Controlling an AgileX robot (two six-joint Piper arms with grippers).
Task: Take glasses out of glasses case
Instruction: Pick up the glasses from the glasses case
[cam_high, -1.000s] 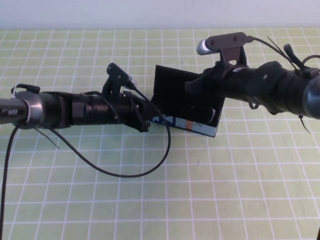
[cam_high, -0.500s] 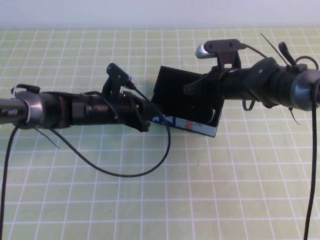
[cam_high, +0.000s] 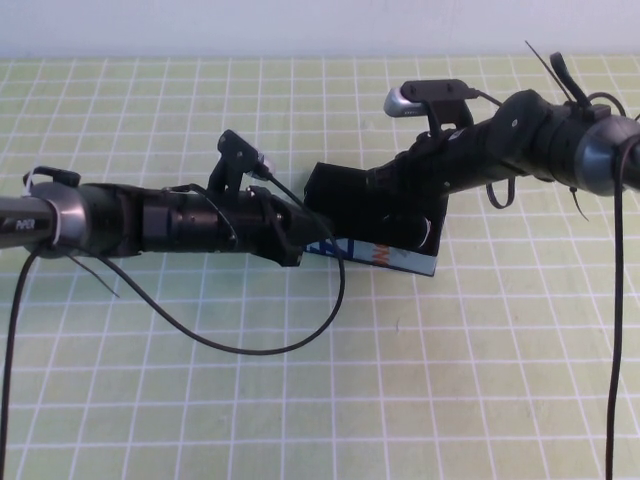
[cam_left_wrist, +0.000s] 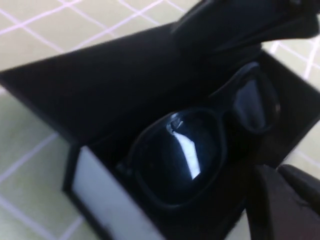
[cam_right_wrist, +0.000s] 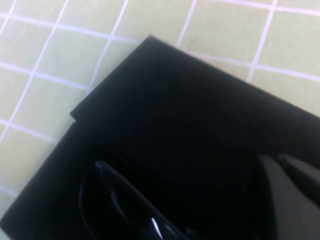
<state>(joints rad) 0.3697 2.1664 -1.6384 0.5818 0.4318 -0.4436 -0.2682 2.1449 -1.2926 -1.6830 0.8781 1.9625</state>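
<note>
The black glasses case (cam_high: 385, 256) lies open mid-table, its printed light blue and white front toward me. Its lid (cam_high: 342, 190) stands open at the back. In the left wrist view the black glasses (cam_left_wrist: 185, 155) with dark lenses lie inside the case (cam_left_wrist: 100, 195); part of them shows in the right wrist view (cam_right_wrist: 112, 202), under the lid (cam_right_wrist: 200, 125). My left gripper (cam_high: 298, 238) is at the case's left end, touching or nearly touching it. My right gripper (cam_high: 385, 183) is at the lid's top edge, above the glasses, and also shows in the left wrist view (cam_left_wrist: 240, 25).
The case sits on a light green mat with a white grid (cam_high: 450, 380). A black cable (cam_high: 300, 340) loops from the left arm over the mat in front of the case. A white wall runs along the far edge.
My right arm has swung left and lower onto the lid. The lid now looks lower than before, and the case has shifted slightly. The left arm has barely moved.
</note>
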